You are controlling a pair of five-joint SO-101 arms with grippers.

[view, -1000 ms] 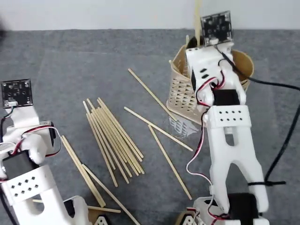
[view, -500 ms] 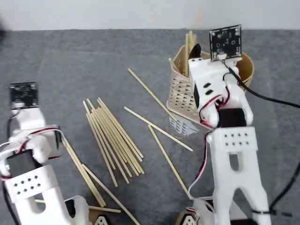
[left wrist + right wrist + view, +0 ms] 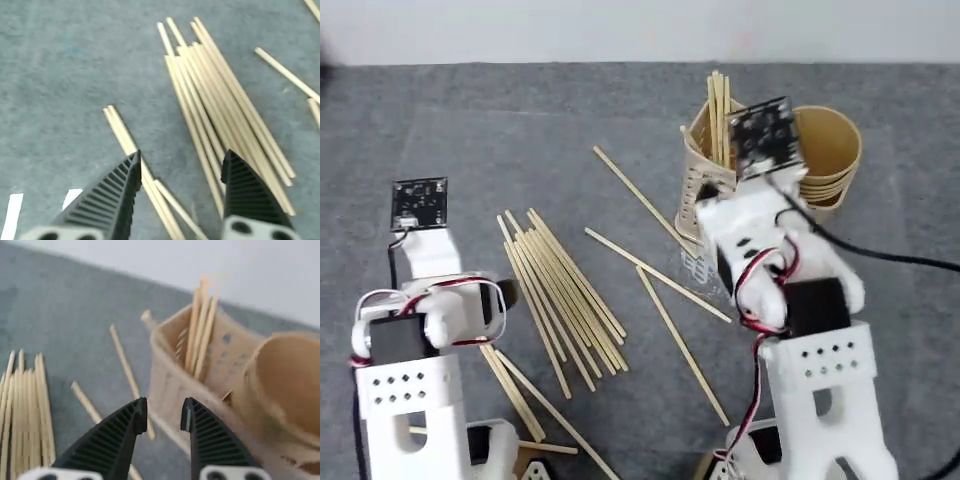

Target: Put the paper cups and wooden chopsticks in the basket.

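A woven basket (image 3: 705,205) (image 3: 175,375) stands at the back right of the grey mat, with three wooden chopsticks (image 3: 719,115) (image 3: 200,335) upright inside it. Stacked paper cups (image 3: 828,150) (image 3: 285,380) sit in its far side. My right gripper (image 3: 164,403) hangs just in front of the basket, open by a narrow gap with nothing between its fingers. A bundle of several chopsticks (image 3: 560,295) (image 3: 225,100) lies mid-mat. My left gripper (image 3: 182,156) hovers open above a pair of chopsticks (image 3: 122,135) beside that bundle.
Single loose chopsticks (image 3: 640,195) (image 3: 658,275) (image 3: 682,345) lie between the bundle and the basket. More sticks (image 3: 510,385) lie by the left arm's base. The mat's far left (image 3: 440,130) is bare. White tape marks (image 3: 12,220) sit on the mat near my left gripper.
The right arm let its chopstick go into the basket and drew back toward the front. The left arm swung forward and right toward the chopstick bundle.
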